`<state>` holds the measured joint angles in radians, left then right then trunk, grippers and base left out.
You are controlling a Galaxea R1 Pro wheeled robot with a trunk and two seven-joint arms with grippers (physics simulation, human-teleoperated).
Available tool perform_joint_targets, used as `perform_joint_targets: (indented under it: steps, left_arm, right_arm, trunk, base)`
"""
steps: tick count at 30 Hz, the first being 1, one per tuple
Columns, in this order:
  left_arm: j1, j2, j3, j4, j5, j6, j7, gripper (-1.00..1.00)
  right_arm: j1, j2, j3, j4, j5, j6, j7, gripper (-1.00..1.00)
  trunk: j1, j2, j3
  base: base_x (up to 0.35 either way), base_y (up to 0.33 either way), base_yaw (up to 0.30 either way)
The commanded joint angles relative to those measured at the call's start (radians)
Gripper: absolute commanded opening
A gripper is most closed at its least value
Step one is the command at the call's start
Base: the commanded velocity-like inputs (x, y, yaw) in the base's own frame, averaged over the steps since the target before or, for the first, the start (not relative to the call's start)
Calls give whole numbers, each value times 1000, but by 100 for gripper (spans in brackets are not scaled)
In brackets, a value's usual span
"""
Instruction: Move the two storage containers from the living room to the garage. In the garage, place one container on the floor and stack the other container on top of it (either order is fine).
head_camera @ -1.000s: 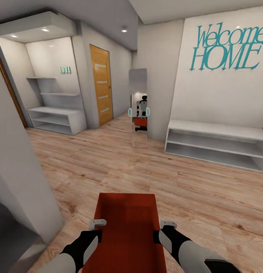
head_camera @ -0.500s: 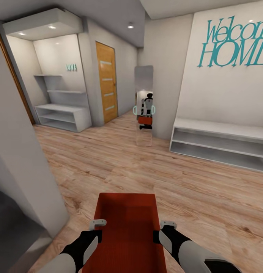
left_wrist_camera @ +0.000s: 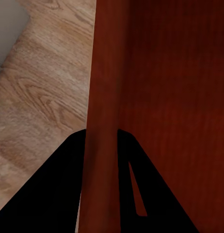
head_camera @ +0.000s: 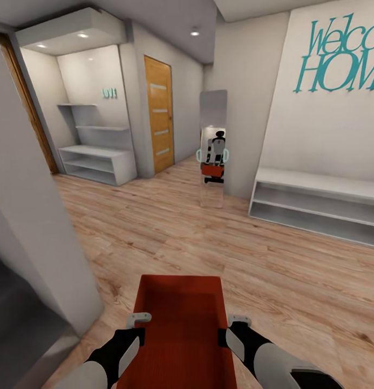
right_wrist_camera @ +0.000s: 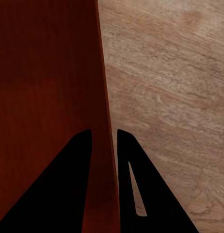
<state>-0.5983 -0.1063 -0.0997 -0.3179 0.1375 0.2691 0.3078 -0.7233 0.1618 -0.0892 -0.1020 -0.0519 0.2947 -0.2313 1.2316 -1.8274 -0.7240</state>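
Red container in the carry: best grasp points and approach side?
The two long side walls, one gripper per wall, from above. The storage container is lidless with thin upright walls, so fingers can straddle a rim. Left gripper and right gripper already pinch opposite walls this way, which looks balanced for carrying over the wood floor.

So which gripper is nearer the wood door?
Left. The left gripper holds the container's wall on the door's side; the right gripper holds the opposite wall.
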Motion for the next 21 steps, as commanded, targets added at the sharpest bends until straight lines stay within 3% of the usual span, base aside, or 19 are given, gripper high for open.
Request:
perform_joint_targets:
  steps: [1,21]
  left_arm:
    - [0,2,-7,0,40,42,-80,-100]
    - [0,2,-8,0,39,41,-81,-100]
  right_arm:
    - [-1,-8,-6,-12,-9,-6,-3,-100]
    - [-1,-8,-6,-12,-8,-6,-3,-100]
  trunk:
    - [0,0,-1]
    - [0,0,-1]
  base:
    - [259,0,1]
    - [269,-21,0]
